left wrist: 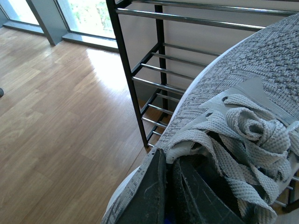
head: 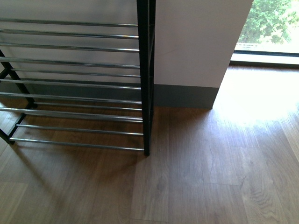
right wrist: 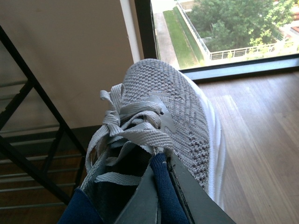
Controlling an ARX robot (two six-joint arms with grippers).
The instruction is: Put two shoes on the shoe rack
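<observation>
Our left gripper (left wrist: 169, 161) was clamped on the collar of the left arm's shoe (left wrist: 243, 74), one finger inside and one outside. The right gripper (right wrist: 161, 163) pinched the blue-lined collar of the right arm's shoe (right wrist: 173, 93) the same way. Both shoes hung off the floor (head: 210, 163), each near an end frame of the rack (head: 70, 63), neither on a tier. We judged this the carry step, with both placings not yet done. Next we would need to bring each toe in over a pair of rods, level the sole, lower it until it bore on them, then let go.

The front view showed neither arm nor shoe, so we could not tell which tier either shoe faced. Heels and soles were cut off, and so were the rack's left end and top.
</observation>
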